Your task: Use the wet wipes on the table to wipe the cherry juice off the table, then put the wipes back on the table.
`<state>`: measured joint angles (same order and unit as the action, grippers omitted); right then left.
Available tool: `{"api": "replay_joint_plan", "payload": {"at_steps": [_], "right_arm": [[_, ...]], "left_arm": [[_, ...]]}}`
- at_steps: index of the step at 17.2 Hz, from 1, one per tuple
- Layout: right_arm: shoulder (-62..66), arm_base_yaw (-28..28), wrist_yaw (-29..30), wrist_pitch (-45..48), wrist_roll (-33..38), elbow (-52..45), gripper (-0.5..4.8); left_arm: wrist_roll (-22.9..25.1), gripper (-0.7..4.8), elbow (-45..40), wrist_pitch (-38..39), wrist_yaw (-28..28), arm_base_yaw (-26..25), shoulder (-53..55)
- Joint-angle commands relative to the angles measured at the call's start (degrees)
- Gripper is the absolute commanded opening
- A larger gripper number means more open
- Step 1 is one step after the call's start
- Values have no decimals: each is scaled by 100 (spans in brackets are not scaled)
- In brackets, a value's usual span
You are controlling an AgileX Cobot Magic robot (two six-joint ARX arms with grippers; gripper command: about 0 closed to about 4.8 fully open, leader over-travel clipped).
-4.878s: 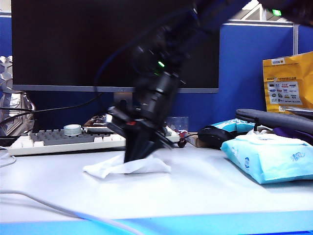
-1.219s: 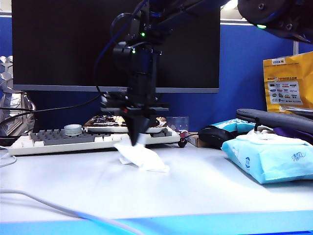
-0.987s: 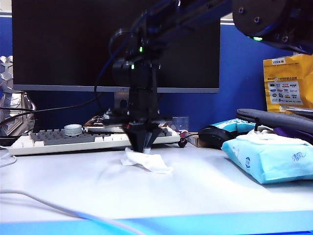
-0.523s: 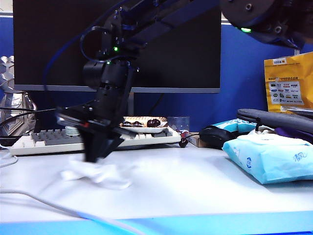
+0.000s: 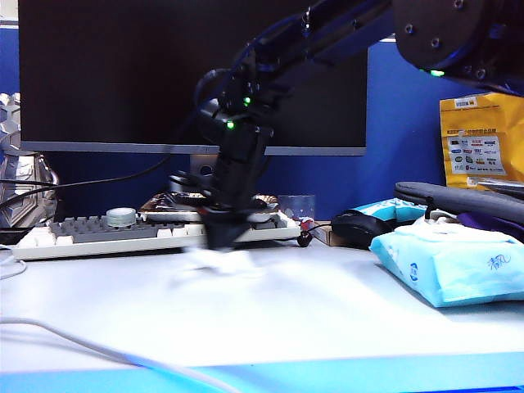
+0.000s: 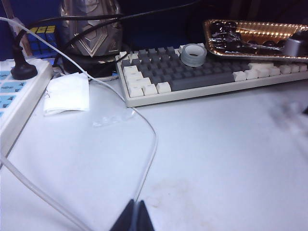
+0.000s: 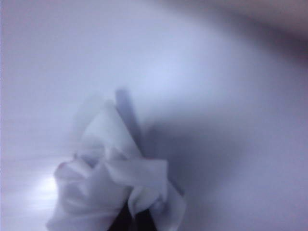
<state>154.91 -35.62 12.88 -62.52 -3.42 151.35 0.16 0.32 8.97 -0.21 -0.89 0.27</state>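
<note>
The table (image 5: 344,319), a wide pale grey-white top with a bright blue front edge, is seen filling the lower part of the exterior view. A large dark monitor (image 5: 106,74) is set at its back, against a blue partition. A keyboard (image 5: 106,233) with white and grey keys is laid in front of the monitor, with a roll of clear tape (image 5: 121,216) resting on it and a tray of dark food (image 6: 250,33) just behind its right end. A puffy light blue pack (image 5: 454,262) is placed at the right of the table, with a black mouse (image 5: 360,225) behind it and a yellow bag (image 5: 483,139) stood against the partition. A thin pale cable (image 6: 144,159) is trailed across the near left of the table.

The right gripper (image 5: 223,239) is reached in from the upper right and pointed down at the table just in front of the keyboard. Its jaws are closed on the wet wipes (image 7: 115,183), which are bunched into white folds at the fingertips in the right wrist view. In the exterior view the sheet is blurred, low against the table below the gripper. Contact with the table cannot be told.

The left gripper (image 6: 134,219) is held low over the near left of the table, its dark fingers pressed together with nothing between them.
</note>
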Motion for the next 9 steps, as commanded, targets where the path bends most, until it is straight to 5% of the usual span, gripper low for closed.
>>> {"api": "replay_joint_plan", "payload": {"at_steps": [1,2,5,7,9], "right_arm": [[105,-310,1447,-166,-249,-46,-5],[103,-391,1298,-155,-317,-46,-5],[129,-444,-671,-17,-170,-48,-5],[129,-308,-1456,59,-107,-48,-5],[127,-68,-1403,282,-111,-46,-5]], "left_arm": [[-17,-3,-2,76,2,-2,-17],[-17,-3,-2,76,2,-2,-17],[-17,-3,-2,76,4,-2,-17],[-17,-3,-2,76,4,-2,-17],[-17,-4,-2,76,4,-2,-17]]}}
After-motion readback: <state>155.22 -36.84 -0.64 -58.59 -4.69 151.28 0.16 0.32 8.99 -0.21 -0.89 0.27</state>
